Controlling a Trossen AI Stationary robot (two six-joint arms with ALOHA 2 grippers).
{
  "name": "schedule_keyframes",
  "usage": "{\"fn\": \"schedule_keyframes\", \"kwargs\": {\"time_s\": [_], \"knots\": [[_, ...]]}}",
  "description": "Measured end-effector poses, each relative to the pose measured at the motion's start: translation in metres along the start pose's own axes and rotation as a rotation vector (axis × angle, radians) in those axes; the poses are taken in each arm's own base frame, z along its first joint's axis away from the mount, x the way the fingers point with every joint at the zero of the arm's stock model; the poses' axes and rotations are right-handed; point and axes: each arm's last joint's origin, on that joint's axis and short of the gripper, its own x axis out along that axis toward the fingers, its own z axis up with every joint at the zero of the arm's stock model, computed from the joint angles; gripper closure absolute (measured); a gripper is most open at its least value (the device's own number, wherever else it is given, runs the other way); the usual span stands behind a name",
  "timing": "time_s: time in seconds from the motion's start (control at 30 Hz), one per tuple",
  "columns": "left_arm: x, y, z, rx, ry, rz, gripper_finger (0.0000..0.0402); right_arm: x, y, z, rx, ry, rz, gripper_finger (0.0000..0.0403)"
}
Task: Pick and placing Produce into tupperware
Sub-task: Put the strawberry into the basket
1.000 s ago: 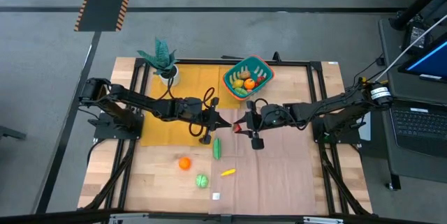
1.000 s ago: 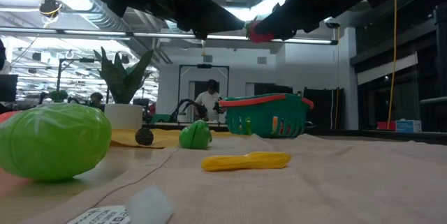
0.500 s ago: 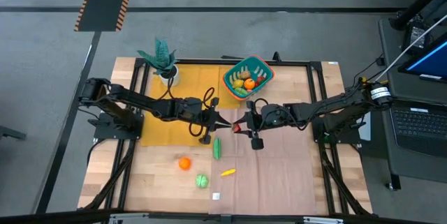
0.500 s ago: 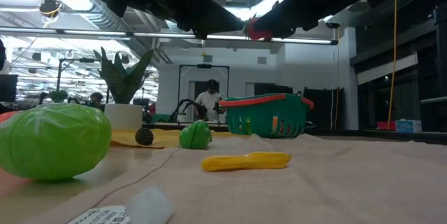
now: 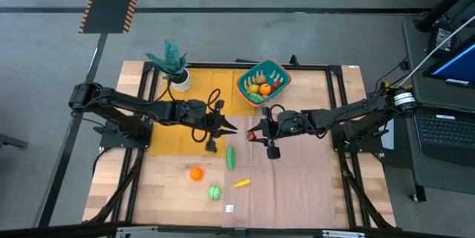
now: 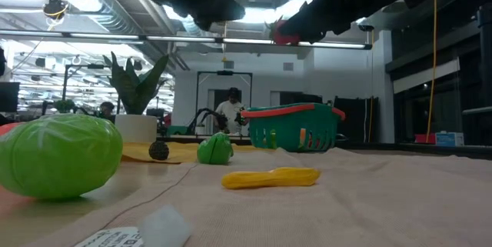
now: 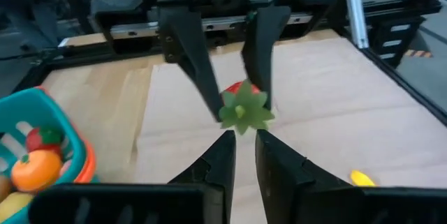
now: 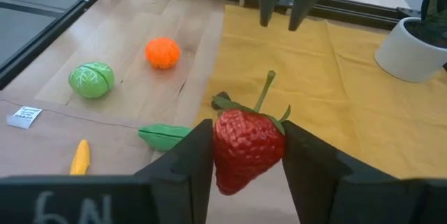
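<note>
Right tool [image 8: 248,155] clamped on a red strawberry [image 8: 248,144], held above the desk [image 5: 297,186] just short of the left tool [image 5: 231,128]. Left tool's fingers [image 7: 223,161] narrow, a slim gap between them, holding nothing. Teal tupperware [image 5: 263,81] beyond both tools, some produce inside. Green pod [image 5: 230,156], orange [image 5: 195,173], green cabbage [image 5: 214,191] and yellow piece [image 5: 242,183] lying on the desk below the tools.

arms [image 5: 141,108]: dark, jointed | black cable loops | tool [image 8: 246,155] fingers: dark, tapered
</note>
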Motion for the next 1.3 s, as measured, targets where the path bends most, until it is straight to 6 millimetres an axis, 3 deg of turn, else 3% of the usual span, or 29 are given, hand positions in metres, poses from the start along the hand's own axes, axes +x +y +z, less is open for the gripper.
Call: {"fn": "schedule_keyframes", "kwargs": {"time_s": [0.3, 0.7, 0.93, 1.3], "knots": [[-0.014, -0.001, -0.013, -0.004, 0.018, 0.057, 0.0378, 0.0, -0.001, 0.001, 0.019, -0.01, -0.007, 0.0258], [-0.048, -0.004, -0.037, -0.034, -0.021, 0.105, 0.0401, 0.0, -0.027, 0.0, 0.127, -0.028, -0.087, 0.0258], [-0.069, -0.007, -0.057, -0.038, -0.156, 0.123, 0.0385, -0.002, -0.048, -0.002, 0.219, -0.033, -0.276, 0.0258], [-0.074, -0.009, -0.065, -0.057, -0.162, 0.123, 0.0366, -0.009, -0.078, -0.01, 0.351, -0.012, -0.635, 0.0258]]}}
